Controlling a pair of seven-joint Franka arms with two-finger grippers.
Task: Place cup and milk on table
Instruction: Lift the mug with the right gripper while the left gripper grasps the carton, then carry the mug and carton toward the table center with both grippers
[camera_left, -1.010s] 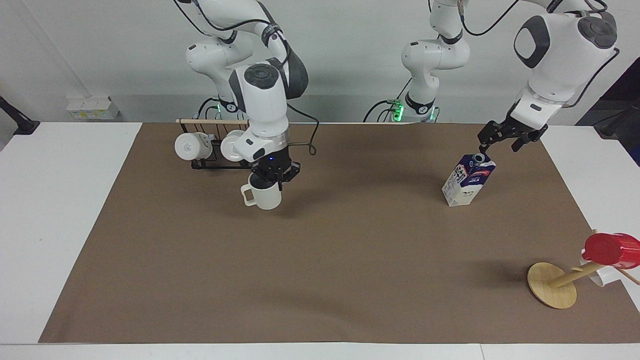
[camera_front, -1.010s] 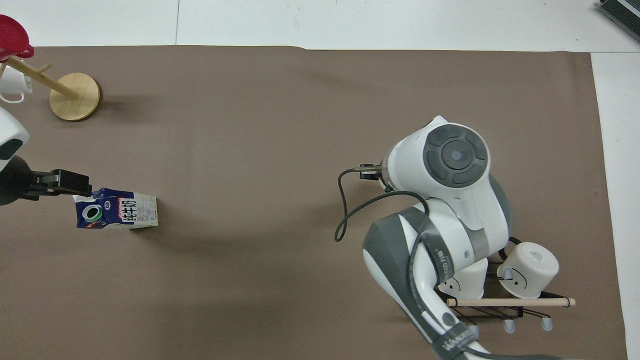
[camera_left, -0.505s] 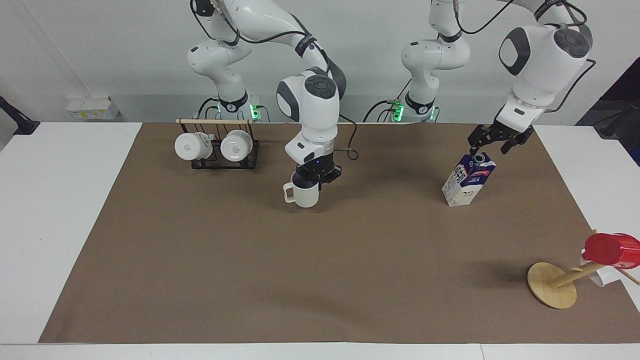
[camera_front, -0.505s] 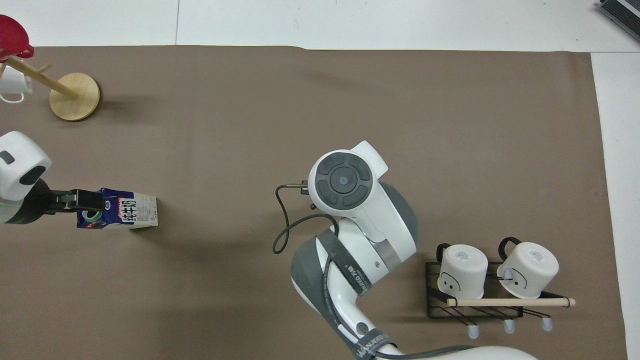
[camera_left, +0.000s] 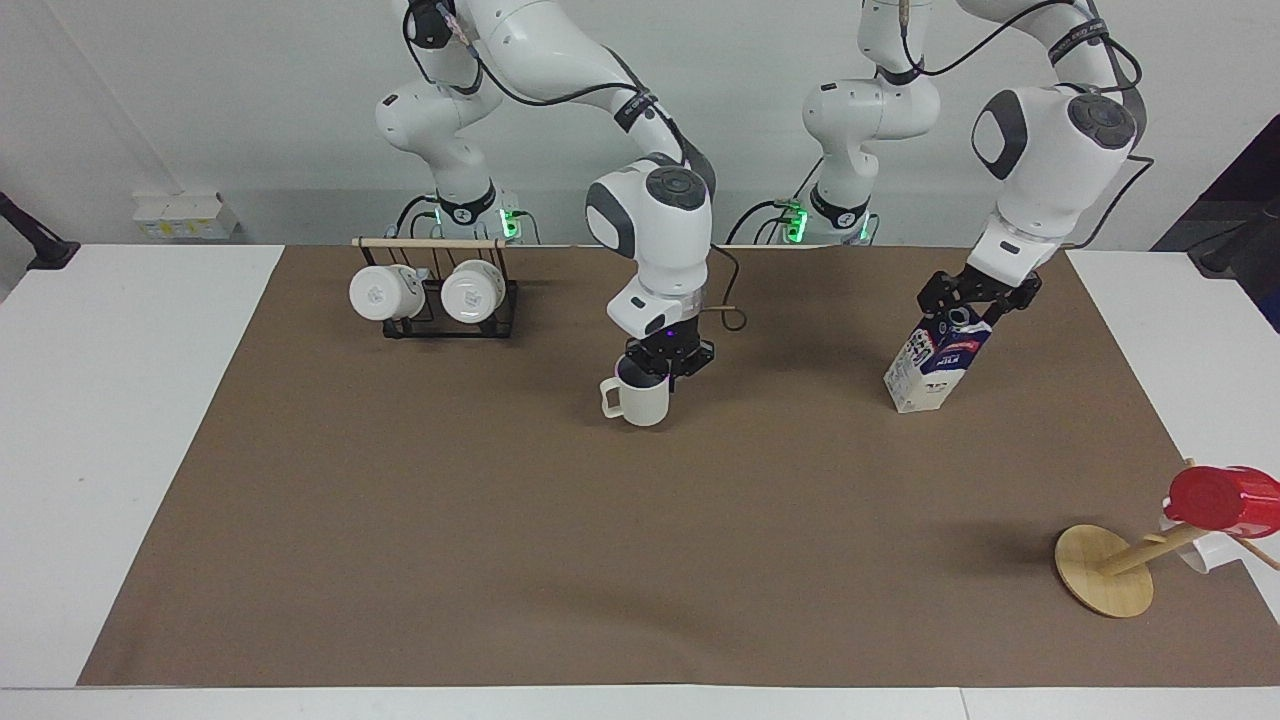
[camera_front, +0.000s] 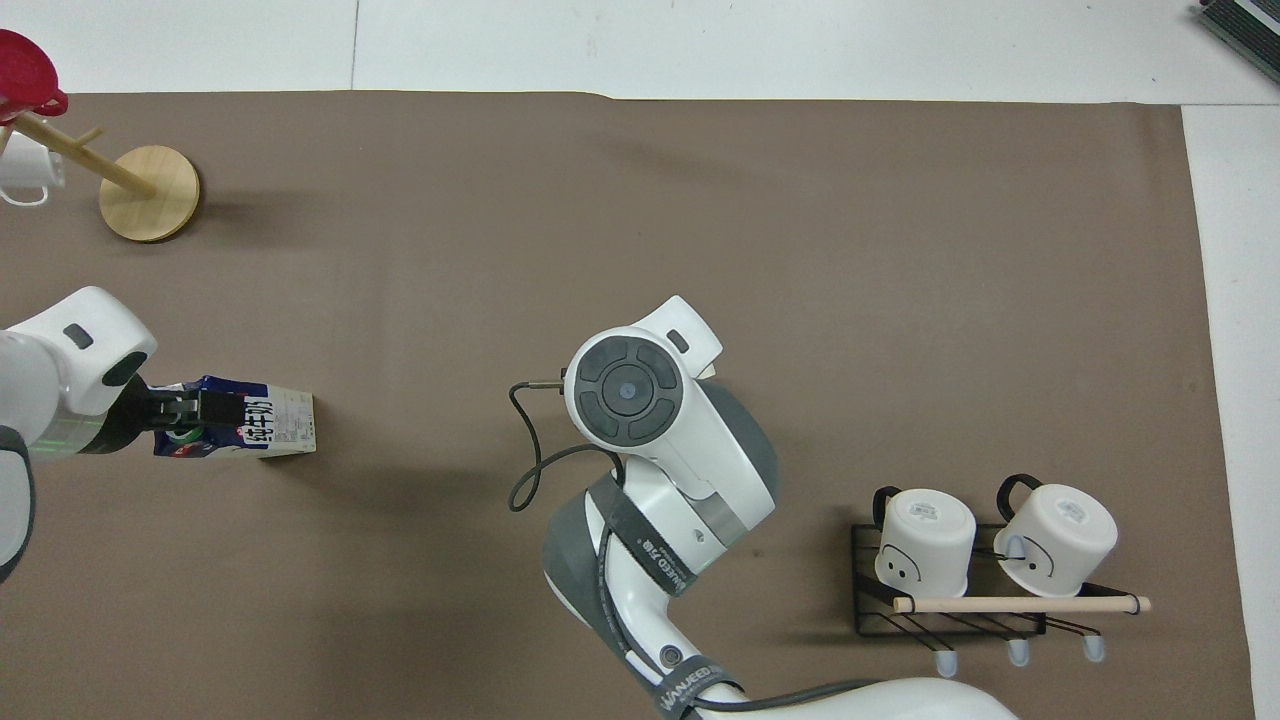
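Note:
The cream-white cup (camera_left: 640, 398) hangs upright from my right gripper (camera_left: 664, 368), which is shut on its rim, low over the middle of the brown-papered table (camera_left: 640, 560). Whether the cup's base touches the paper I cannot tell. In the overhead view the right arm's wrist hides the cup. The milk (camera_left: 930, 365) stands on the paper toward the left arm's end, seen from above with its cap up (camera_front: 275, 425). My left gripper (camera_left: 975, 300) is open, its fingers at either side of the carton's top, also seen from above (camera_front: 190, 410).
A black wire rack (camera_left: 435, 325) with two white mugs stands near the robots toward the right arm's end. A wooden mug tree (camera_left: 1105, 570) carrying a red cup (camera_left: 1215, 497) stands farther from the robots than the milk, near the paper's edge.
My right gripper has carried the cup from beside the rack toward the table's middle and lowered it. My left gripper has come down from beside the milk's cap onto the carton's top.

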